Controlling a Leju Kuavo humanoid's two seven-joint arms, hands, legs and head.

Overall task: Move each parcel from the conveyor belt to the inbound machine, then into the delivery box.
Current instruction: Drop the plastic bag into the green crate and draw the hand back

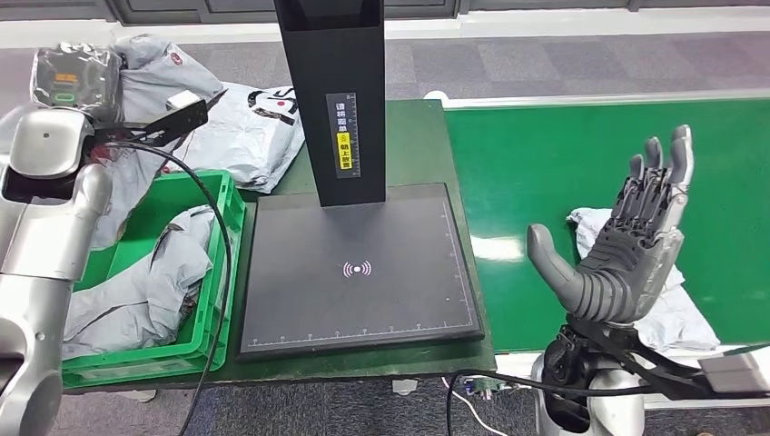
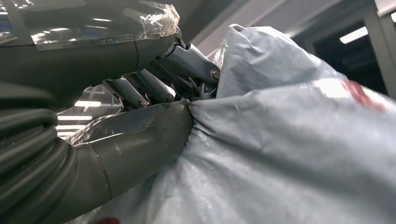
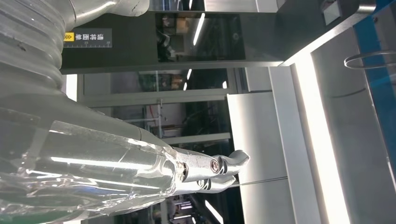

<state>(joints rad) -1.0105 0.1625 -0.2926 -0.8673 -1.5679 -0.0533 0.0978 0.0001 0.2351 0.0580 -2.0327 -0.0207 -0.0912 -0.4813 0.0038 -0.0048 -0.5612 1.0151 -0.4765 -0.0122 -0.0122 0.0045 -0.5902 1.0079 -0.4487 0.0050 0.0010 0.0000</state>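
My right hand [image 1: 626,245] hangs open, just above the belt parcel [image 1: 676,313], nearer it. My left hand [image 2: 154,93] grips a grey parcel [image 2: 289,154] over the green box [image 1: 227,195].

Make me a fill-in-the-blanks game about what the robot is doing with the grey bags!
1. The left hand grips a grey ____.
2. The delivery box beside the inbound machine is coloured ____.
3. The right hand, fingers spread, holds ____.
4. One more parcel lies on the green ____.

Missing words: parcel; green; nothing; conveyor belt
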